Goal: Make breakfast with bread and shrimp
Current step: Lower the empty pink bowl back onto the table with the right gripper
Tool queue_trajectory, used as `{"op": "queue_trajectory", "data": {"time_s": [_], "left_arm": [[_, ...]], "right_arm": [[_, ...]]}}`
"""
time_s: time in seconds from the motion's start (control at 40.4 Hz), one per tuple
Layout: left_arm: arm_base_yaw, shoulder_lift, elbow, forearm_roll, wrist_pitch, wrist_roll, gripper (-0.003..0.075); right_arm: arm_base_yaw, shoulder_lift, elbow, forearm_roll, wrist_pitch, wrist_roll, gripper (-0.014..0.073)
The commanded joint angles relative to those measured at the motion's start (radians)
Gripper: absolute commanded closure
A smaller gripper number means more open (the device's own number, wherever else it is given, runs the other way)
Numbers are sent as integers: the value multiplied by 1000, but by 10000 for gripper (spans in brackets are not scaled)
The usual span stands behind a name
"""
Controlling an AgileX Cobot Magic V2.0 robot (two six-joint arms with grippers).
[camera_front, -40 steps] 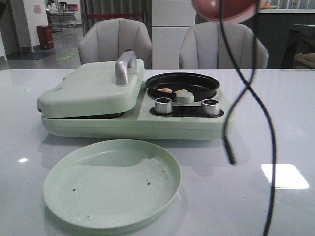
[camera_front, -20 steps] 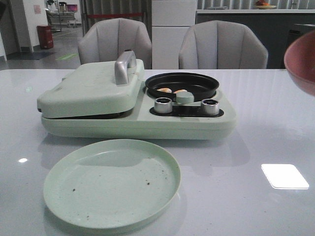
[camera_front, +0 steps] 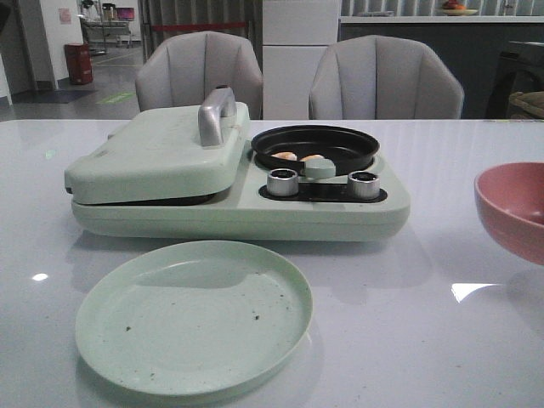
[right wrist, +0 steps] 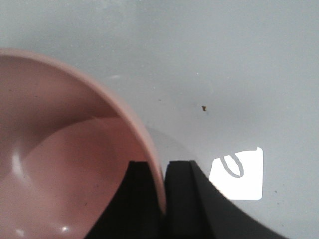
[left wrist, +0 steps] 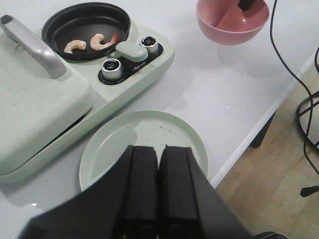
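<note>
Two shrimp (camera_front: pixel 297 156) lie in the small black pan (camera_front: pixel 315 144) of the pale green breakfast maker (camera_front: pixel 238 208); they also show in the left wrist view (left wrist: pixel 89 43). The maker's lid (camera_front: pixel 157 153) is closed, and no bread is in view. My left gripper (left wrist: pixel 159 149) is shut and empty, above the empty green plate (left wrist: pixel 144 144). My right gripper (right wrist: pixel 159 164) is shut on the rim of a pink bowl (right wrist: pixel 60 149), which sits low at the table's right (camera_front: pixel 514 208). The bowl looks empty.
Two silver knobs (camera_front: pixel 282 182) and a green button (camera_front: pixel 320 167) sit on the maker's front. The plate (camera_front: pixel 194 314) lies in front of it. Two grey chairs (camera_front: pixel 200 72) stand behind the table. Cables hang past the table edge (left wrist: pixel 259 124).
The pink bowl came down from high above the pan to the right side, low over the table. The dangling cable left the front view.
</note>
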Motion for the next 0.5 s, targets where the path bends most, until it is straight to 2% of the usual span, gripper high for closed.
{"op": "queue_trajectory", "data": {"time_s": [0.0, 0.124, 0.273, 0.322, 0.471], "left_arm": [[1, -3, -28, -21, -66, -8, 619], [1, -3, -28, -21, -66, -8, 619], [1, -3, -28, -21, -66, -8, 619], [1, -3, -28, -21, -66, -8, 619], [1, -3, -28, -21, -66, -8, 619]], "right_arm": [[-7, 6, -23, 20, -50, -14, 510], [-7, 40, -23, 20, -64, -14, 386], [-7, 40, -30, 20, -68, -14, 132], [-7, 36, -41, 20, -62, -14, 101], [-4, -21, -58, 20, -33, -14, 101]]}}
